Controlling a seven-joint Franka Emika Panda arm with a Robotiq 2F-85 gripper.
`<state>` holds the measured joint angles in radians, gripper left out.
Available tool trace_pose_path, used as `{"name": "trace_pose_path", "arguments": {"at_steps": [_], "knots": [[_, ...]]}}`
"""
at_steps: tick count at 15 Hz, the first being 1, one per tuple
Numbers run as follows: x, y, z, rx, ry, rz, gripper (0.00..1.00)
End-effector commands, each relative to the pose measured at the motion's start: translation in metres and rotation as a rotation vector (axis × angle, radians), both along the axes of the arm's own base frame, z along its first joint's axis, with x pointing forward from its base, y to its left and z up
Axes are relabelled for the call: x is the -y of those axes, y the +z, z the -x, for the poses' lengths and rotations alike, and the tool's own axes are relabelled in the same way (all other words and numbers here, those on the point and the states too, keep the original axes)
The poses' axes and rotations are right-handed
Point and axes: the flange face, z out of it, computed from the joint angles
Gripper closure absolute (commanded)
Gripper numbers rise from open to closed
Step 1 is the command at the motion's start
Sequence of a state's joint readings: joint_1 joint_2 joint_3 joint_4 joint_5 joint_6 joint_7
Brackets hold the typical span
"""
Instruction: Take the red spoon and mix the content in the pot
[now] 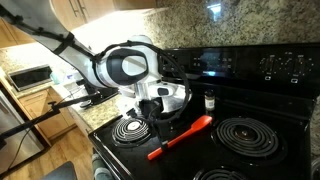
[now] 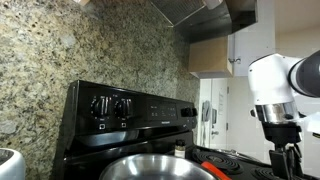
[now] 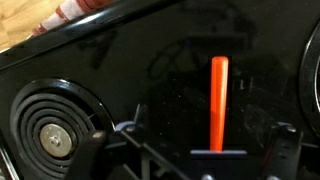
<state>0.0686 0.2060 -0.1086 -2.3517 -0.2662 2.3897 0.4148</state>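
On the glossy black glass cooktop, the slim, flat-ended red spoon lies between two spiral coil burners, the hand hovering over it with jaws wide and empty, the shallow shiny metal pot toward the cooktop's back.

The red spoon, long and slim, lies flat and diagonal on the black stovetop at lower centre of the frame. The pot, shallow shiny silver, sits upright just above it.
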Motion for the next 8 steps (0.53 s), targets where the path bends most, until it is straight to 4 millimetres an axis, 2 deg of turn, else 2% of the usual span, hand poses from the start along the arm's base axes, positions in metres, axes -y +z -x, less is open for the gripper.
{"name": "trace_pose_path", "arguments": {"at_steps": [1,8], "knots": [[0.003,-0.007,-0.005,-0.031,0.039,-0.025,0.0],[-0.008,-0.03,-0.003,-0.09,0.112,-0.02,0.0]]}}
